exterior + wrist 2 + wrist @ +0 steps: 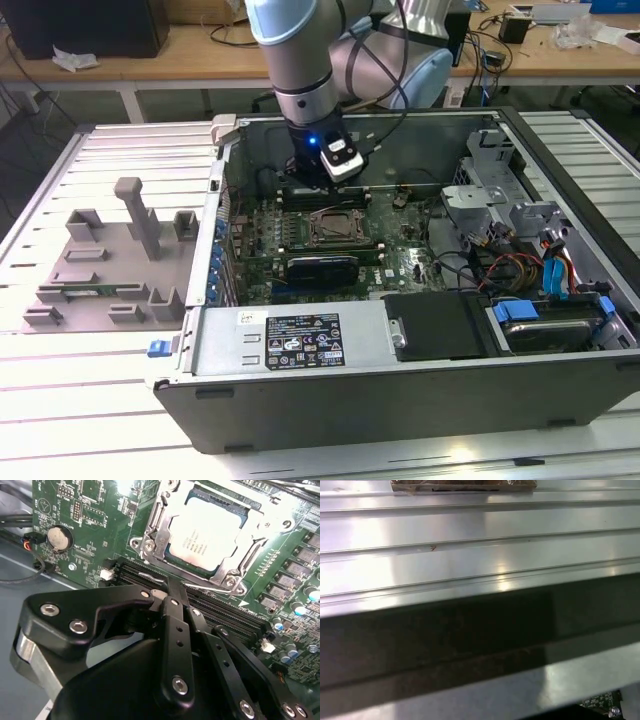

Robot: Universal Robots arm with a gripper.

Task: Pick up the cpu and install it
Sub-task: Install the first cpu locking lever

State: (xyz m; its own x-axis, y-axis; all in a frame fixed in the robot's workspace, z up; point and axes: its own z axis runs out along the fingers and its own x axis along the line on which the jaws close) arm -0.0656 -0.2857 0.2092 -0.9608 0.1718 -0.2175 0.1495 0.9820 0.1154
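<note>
Where seated, silver-topped cpu (207, 532).

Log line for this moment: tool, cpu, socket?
tool: empty, over memory slots beside socket | cpu, square silver-grey chip: seated in metal socket frame | green motherboard: inside open computer case

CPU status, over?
Gripper empty, fingers together, just off the socket frame. CPU seated in the socket. Nothing on top of it.
</note>
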